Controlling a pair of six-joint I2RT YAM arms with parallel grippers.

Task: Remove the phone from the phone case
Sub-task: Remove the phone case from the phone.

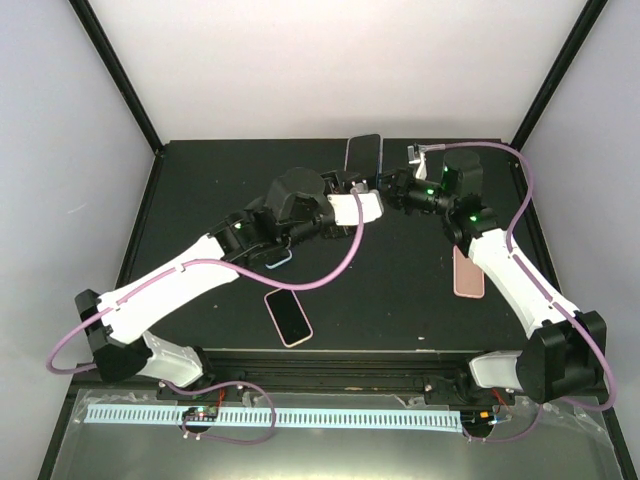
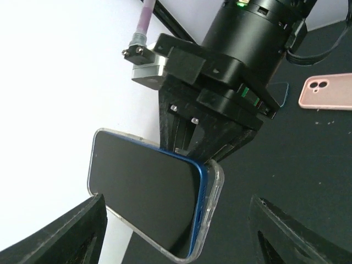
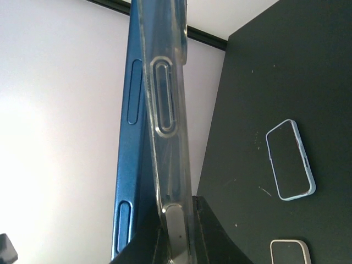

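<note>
Blue phone (image 2: 143, 187) in clear case (image 2: 215, 179), raised over far centre of bench (image 2: 313, 176); right claw (image 3: 175, 228) pinches case rim so phone edge peels free. Left claw (image 2: 177, 220) spread, facing screen, likely to grip phone. Open air around; pink case (image 2: 325, 91) well apart

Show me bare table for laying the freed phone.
Widest free patch: black tabletop between the pink-rimmed phone and the pink phone case. Far-left corner also bare. Crowded at the back, around the held clear-cased blue phone.
</note>
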